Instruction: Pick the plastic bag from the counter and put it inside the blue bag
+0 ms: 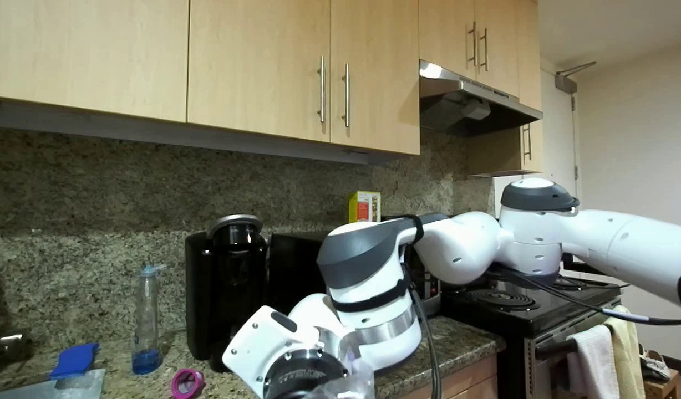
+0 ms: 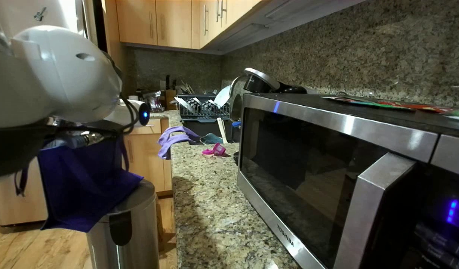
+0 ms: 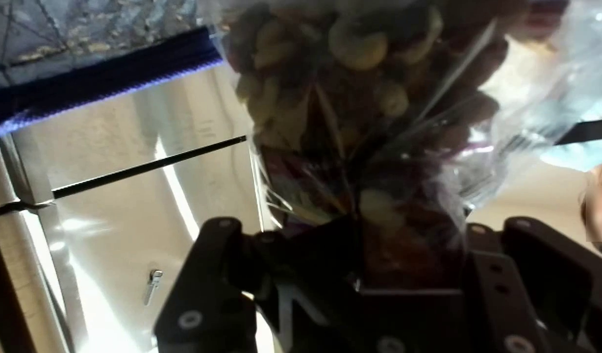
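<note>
Plastic bag of nuts [image 3: 350, 98] is the closest thing, big in the wrist view. The claw [image 3: 369, 245] is pinching one end of it; its tips are dark, but the nuts sit between its two sides. They look to be up off the bench [image 2: 203, 209], out past its long front edge.

Just past the nuts, the rim of the blue bag [image 3: 110, 78] crosses the left side of the wrist view. In an exterior view it hangs outside that front edge, with one corner by the lid of the steel trash can [image 2: 141, 239]. I can't tell if they touch.

So the picking up looks done. What is left, I think, is going down into the blue bag, letting go and coming back out. I can't tell if the nuts are right over its mouth.

The tight side looks to be by the front edge, since the trash can fills much of the gap there. More room seems to be on the floor [image 2: 39, 250] side, away from the bench, but the white arm [image 2: 65, 71] hides some.

Farther on, a pink cup [image 2: 219, 149] is near the bench's far end, and a purple cloth [image 2: 173, 140] droops over the front edge there. Last comes the shiny fridge [image 3: 134, 162], well behind.
</note>
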